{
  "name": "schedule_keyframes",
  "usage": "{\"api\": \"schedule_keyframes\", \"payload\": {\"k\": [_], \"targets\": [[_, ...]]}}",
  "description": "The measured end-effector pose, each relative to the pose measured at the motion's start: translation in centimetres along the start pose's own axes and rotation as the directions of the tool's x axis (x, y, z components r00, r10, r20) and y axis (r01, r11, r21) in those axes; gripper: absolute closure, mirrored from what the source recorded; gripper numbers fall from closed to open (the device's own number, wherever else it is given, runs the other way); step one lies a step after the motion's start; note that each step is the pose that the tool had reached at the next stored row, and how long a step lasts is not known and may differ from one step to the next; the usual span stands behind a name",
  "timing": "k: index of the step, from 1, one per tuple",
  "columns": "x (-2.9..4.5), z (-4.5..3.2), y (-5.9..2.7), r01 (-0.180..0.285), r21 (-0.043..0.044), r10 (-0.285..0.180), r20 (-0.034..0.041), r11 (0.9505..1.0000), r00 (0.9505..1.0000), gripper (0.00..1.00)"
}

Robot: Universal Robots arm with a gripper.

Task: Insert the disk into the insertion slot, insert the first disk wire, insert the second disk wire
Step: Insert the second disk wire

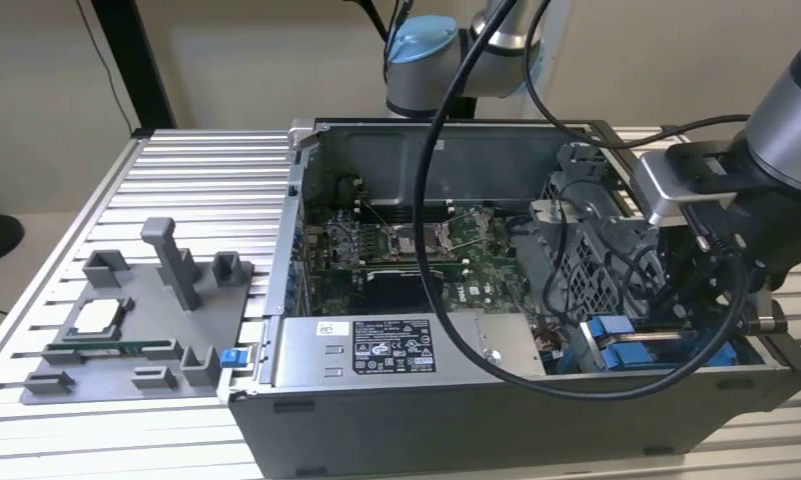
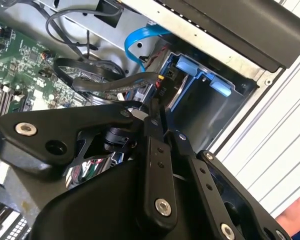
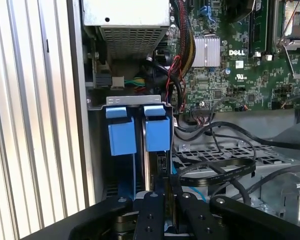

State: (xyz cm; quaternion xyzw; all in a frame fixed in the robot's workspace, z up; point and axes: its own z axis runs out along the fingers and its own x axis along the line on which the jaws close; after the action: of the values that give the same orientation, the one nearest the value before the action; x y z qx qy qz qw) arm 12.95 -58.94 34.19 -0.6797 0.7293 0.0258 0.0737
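- Black 2-finger gripper (image 3: 166, 200) is down inside the open grey metal computer case (image 1: 414, 425), at the case's corner on the exterior view's right.
- Fingers look closed together; can't tell if sth thin is pinched between them.
- Silver-grey disk in its bright blue plastic carrier (image 3: 156, 134) appears seated in the blue-railed insertion slot (image 3: 121, 131), so step 1 looks done.
- Judged step: disk wire insertion; next needs connector aligned w/ the disk's port.
- Light-blue flat data cable (image 2: 140, 41) loops just beside the slot.

Blue-framed disk (image 3: 156, 150) — upright inside insertion slot (image 3: 122, 132)
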Motion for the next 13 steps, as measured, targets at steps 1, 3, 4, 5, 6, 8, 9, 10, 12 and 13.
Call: {"api": "schedule_keyframes", "payload": {"k": [1,3,4,5,6,8,9,10,12,13], "targets": [[0.00,0.03,0.00,0.000,0.0005,0.000,0.0001,1.0000,1.0000,1.00],[0.01,0.07,0.00,0.000,0.0013,0.000,-0.0001,1.0000,1.0000,1.00],[0.01,0.10,0.00,0.000,0.0020,0.000,-0.0001,1.0000,1.0000,1.00],[0.00,0.13,0.01,0.000,0.0027,0.000,0.0001,1.0000,1.0000,1.00],[0.00,0.15,0.00,0.000,0.0033,0.000,0.0003,1.0000,1.0000,1.00],[-0.01,0.17,0.00,0.000,0.0036,0.000,0.0003,1.0000,1.0000,1.00],[-0.02,0.17,0.00,0.000,0.0037,0.000,0.0004,1.0000,1.0000,1.00],[-0.03,0.17,0.00,0.000,0.0037,0.000,0.0004,1.0000,1.0000,1.00],[-0.05,0.16,0.01,0.000,0.0037,0.000,0.0004,1.0000,1.0000,1.00],[-0.05,0.16,0.00,0.000,0.0037,0.000,0.0005,1.0000,1.0000,1.00]]}}
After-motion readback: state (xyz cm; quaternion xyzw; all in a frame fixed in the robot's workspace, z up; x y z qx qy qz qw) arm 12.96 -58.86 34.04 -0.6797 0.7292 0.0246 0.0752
